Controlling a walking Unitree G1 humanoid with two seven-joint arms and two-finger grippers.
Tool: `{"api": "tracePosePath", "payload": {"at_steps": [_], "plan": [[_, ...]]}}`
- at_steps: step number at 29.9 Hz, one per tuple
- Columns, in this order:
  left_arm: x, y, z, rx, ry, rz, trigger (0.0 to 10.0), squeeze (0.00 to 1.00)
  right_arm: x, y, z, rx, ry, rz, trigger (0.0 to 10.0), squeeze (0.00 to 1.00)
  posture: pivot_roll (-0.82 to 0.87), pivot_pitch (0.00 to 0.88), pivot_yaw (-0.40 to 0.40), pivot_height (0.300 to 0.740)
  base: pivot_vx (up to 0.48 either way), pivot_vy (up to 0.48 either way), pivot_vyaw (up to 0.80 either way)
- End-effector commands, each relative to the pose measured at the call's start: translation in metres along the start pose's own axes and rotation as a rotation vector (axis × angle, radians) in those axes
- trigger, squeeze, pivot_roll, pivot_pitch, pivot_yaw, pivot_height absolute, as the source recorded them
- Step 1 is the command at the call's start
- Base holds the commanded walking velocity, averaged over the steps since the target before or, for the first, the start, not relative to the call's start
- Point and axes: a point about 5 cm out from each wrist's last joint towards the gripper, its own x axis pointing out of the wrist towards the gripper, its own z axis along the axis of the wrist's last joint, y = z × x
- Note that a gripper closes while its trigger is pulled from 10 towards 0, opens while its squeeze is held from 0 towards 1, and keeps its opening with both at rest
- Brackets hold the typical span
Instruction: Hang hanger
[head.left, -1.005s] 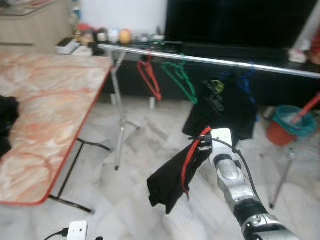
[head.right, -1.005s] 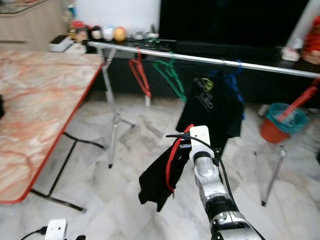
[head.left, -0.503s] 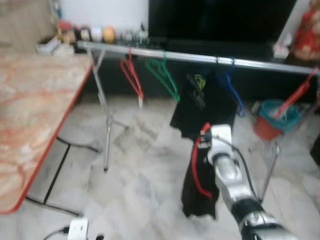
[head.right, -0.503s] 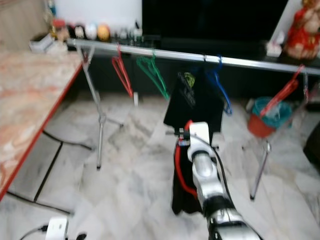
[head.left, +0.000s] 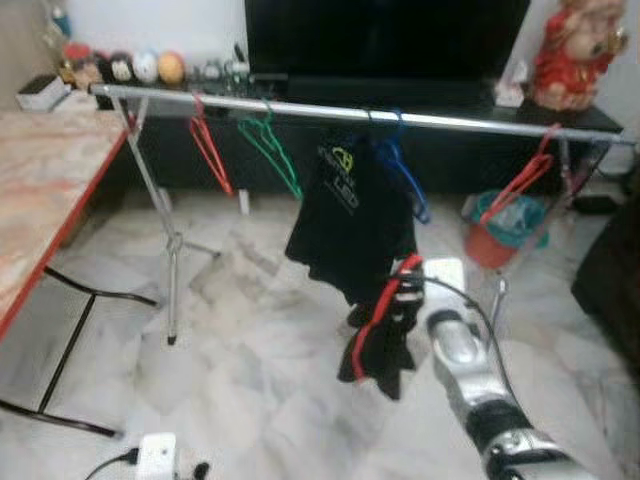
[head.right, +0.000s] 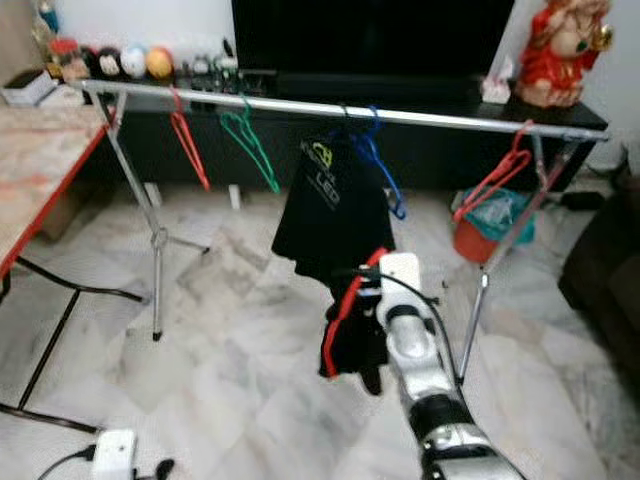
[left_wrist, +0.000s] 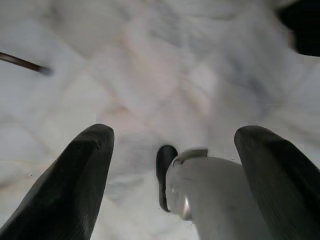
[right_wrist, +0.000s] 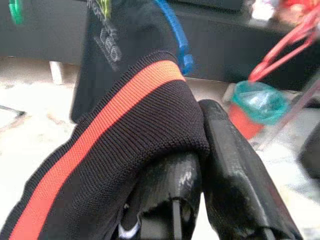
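Right gripper (right_wrist: 200, 165) clamped on black garment with red trim (head.left: 378, 335).
We see it held low before the clothes rail (head.left: 450, 122), where a black T-shirt (head.left: 350, 220) hangs; left gripper (left_wrist: 172, 170) gapes above marble floor (left_wrist: 160, 75).

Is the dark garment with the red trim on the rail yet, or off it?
Off it: the right gripper holds the dark garment below the rail.

The black shirt (head.right: 325, 205) on the rail bears a yellow-green emblem over pale lettering. The lettering includes "LED".
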Motion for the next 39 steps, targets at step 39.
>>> {"api": "tracePosePath", "payload": {"at_steps": [39], "plan": [[-0.002,0.005,0.0,0.006,-0.017,0.031,10.0,0.0,0.003,0.002,0.013,0.007,-0.06,0.013,10.0,0.0,0.07,0.0,-0.061,0.74,0.0,-0.04,0.0]]}}
